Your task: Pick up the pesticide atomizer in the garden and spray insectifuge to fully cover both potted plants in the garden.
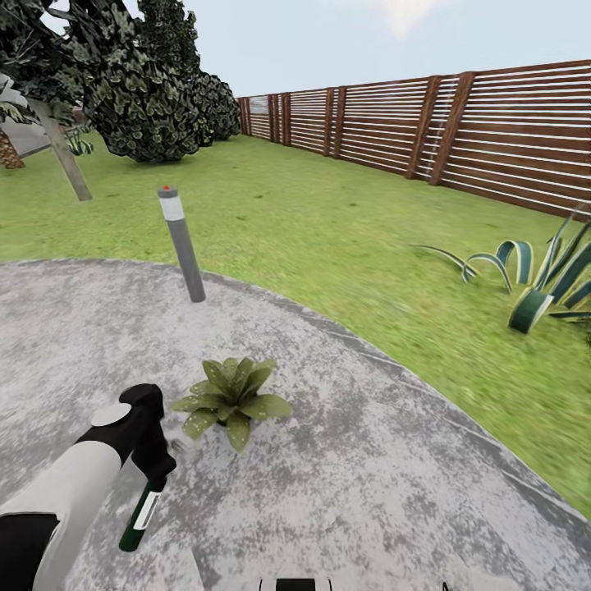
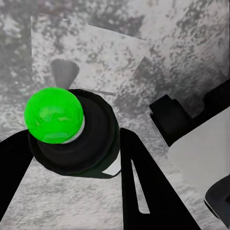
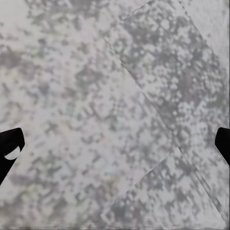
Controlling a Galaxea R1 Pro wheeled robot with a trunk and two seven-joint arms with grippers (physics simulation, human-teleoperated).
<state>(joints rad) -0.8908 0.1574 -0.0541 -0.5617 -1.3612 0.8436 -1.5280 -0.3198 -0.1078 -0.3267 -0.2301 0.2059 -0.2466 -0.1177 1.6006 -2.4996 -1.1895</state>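
Bright even daylight, faint shadows, soft blurry renders.

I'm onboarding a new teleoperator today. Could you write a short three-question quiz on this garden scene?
1. True or false: the left end effector is shut on the pesticide atomizer.
2. What stands on the paved patio beyond the potted plant? A) a wicker chair B) a grey bollard lamp C) a watering can
3. Fill in: the striped agave grows on the ____, in front of the wooden fence.

Key: 1 true; 2 B; 3 lawn.
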